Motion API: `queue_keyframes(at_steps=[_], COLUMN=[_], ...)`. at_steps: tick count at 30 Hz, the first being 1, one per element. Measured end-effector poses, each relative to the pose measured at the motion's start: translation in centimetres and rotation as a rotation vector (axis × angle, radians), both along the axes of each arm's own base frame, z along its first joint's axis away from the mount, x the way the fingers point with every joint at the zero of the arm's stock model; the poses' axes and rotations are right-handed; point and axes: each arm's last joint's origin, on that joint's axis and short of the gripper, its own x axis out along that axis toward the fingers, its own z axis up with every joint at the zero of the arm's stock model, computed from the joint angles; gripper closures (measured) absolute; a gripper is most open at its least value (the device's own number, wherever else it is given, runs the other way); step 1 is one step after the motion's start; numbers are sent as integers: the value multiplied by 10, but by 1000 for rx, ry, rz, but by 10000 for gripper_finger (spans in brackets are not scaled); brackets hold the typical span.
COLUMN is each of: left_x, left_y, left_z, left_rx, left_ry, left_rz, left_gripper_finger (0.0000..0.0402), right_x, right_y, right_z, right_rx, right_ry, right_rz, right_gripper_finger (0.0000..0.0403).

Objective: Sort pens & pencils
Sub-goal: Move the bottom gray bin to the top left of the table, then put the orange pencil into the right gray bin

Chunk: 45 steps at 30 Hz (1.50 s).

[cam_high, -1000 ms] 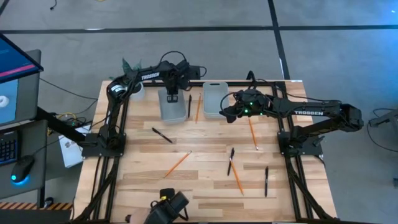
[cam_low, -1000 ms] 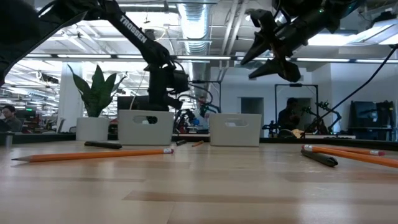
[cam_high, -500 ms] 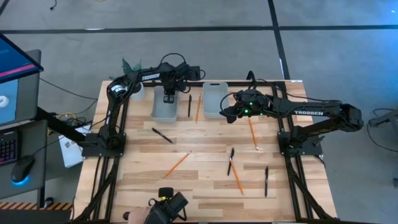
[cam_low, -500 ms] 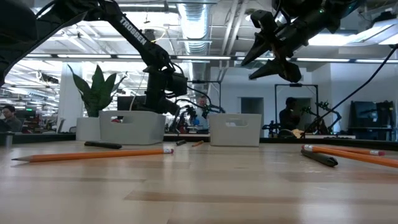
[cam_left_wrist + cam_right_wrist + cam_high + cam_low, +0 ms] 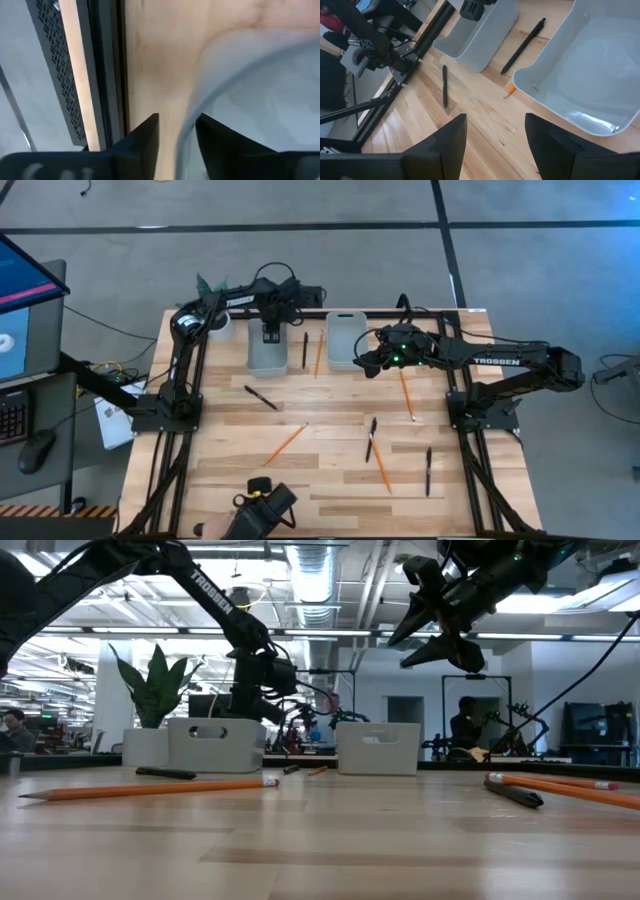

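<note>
Nearest the front edge of the table (image 5: 330, 480), an orange pencil (image 5: 286, 441) lies at a slant left of centre; to its right a black pen (image 5: 371, 431) touches a second pencil (image 5: 379, 465), and another pen (image 5: 428, 470) lies alone further right; deeper in, a pen (image 5: 261, 397) rests on the left and a pencil (image 5: 407, 396) on the right; at the far side two grey bins stand side by side, the left bin (image 5: 268, 355) and the right bin (image 5: 343, 340), with one pen (image 5: 305, 350) and one pencil (image 5: 319, 353) lying between them; the left gripper (image 5: 269, 336) has its jaws closed over the left bin's wall; the right gripper (image 5: 368, 364) hovers just beside the right bin, jaws open and empty.
</note>
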Motion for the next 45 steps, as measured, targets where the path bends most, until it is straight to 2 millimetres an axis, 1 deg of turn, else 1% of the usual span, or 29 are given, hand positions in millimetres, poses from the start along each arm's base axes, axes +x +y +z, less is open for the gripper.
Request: queue_keyframes(at_steps=[6, 12, 14, 18, 24, 29, 33, 37, 40, 45], left_x=[-7, -8, -7, -4, -1, -3, -7, -12, -21, -37], left_y=[1, 0, 1, 4, 14, 21, 23, 21, 11, -21], left_z=[-1, 0, 5, 23, 66, 110, 150, 188, 209, 254], left_rx=[-89, -94, -111, -139, -150, -143, -142, -134, -113, -63], left_ry=[-32, -27, -43, -94, -193, -289, -414, -544, -659, -798], left_rz=[45, 53, 53, 68, 100, 142, 191, 235, 234, 211], left_gripper_finger=[227, 200, 197, 195, 195, 195, 195, 195, 195, 195], right_x=[0, 0, 0, 0, 0, -1, -3, -3, -3, -3], right_y=[0, 0, 0, 0, 0, 0, 0, 1, 1, 1], right_z=[0, 0, 0, 0, -1, -2, -3, -4, -4, -4], right_rx=[0, -6, -6, -6, -5, 1, 6, 8, 8, 6], right_ry=[0, 2, 2, 3, 8, 28, 45, 54, 54, 53], right_rz=[0, 3, 3, 3, 3, 4, 4, 4, 4, 7], right_gripper_finger=[181, 181, 181, 181, 181, 181, 181, 181, 181, 181])
